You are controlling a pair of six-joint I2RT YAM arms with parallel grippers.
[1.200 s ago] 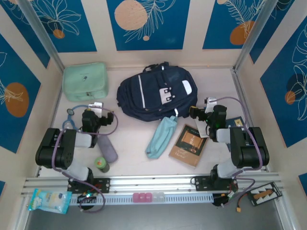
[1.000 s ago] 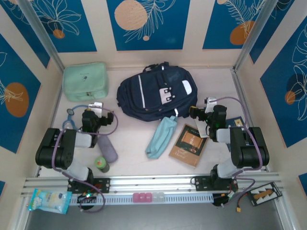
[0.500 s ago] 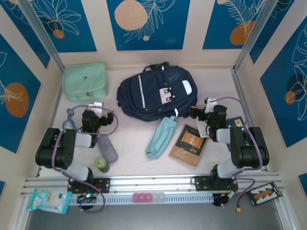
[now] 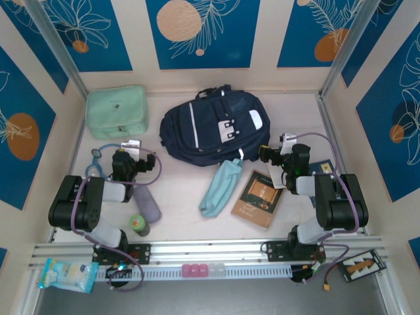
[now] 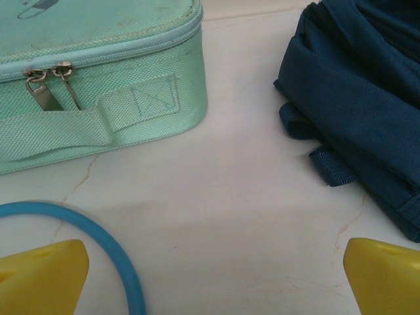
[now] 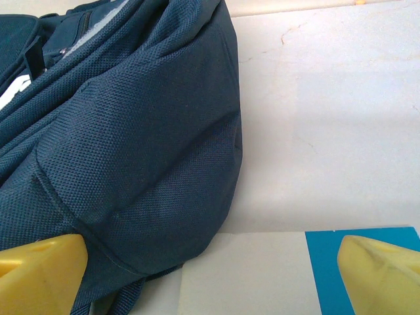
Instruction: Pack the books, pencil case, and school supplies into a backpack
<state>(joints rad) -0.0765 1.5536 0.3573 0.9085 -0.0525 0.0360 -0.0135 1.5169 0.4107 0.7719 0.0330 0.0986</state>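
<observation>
Evidently open table (image 5: pixel 216 197) flanks the backpack (image 4: pixel 213 125); left gripper (image 5: pixel 210 282) and right gripper (image 6: pixel 210 269) beside it gape wide, empty; brown book (image 4: pixel 257 199) lettering unreadable.

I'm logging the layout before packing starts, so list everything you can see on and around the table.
backpack: one, navy with white trim, back centre
zipped bag: one, mint green, back left
pencil case: one, light blue, just in front of the backpack
brown book: one, right of the pencil case
dark blue book: one, partly under the right arm
small case: one, greyish purple, beside the left arm
bottle: one, green, near left
tube loop: one, blue, far left
packet: one, light blue, below the rail
left gripper: yellow fingertips, open
right gripper: yellow fingertips, open
</observation>
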